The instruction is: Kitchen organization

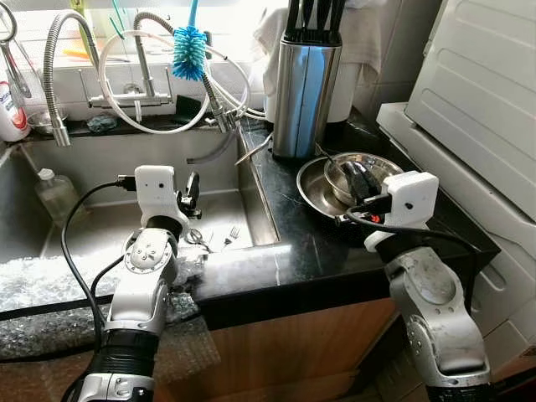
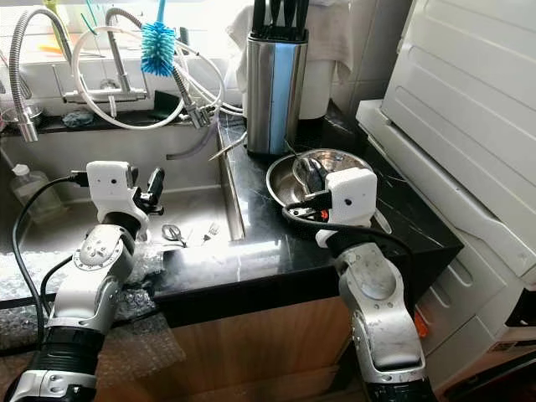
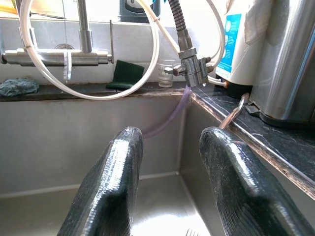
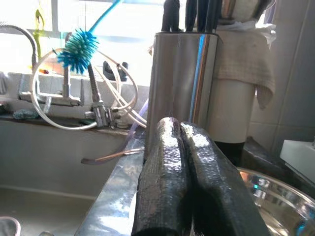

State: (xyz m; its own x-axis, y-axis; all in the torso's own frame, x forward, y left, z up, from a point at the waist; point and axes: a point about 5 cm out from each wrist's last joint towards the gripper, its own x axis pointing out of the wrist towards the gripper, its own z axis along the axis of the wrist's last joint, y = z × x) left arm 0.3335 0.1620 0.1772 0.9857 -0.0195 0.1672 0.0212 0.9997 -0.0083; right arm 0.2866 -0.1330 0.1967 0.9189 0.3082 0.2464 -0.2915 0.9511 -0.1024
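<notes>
1. The left hand (image 1: 191, 194) hangs over the steel sink (image 1: 50, 226), fingers (image 3: 110, 182) spread apart with nothing between them.
2. The right hand (image 1: 362, 180) sits over the stacked steel bowls (image 1: 322, 186) on the black desk (image 1: 285, 243), fingers (image 4: 162, 182) pressed together and empty as far as I can see.
3. Loose cutlery lies on the sink floor: a fork (image 1: 231, 236) and what looks like a pair of scissors (image 1: 198, 239), both just below and slightly ahead of the left hand, close to the sink's right wall.
4. The fork's long axis runs roughly toward the robot and away from it, tines on the far end I think, but it's small so don't quote me.
5. The left arm is clearly nearer to that cutlery; the right one would have to cross the desk edge.
6. The knife block (image 1: 303, 84) stands behind the bowls, next to a utensil (image 1: 254, 149) lying on the desk's corner.
7. My guess: the next move is a reach by the right hand for the utensil in the bowls.
</notes>
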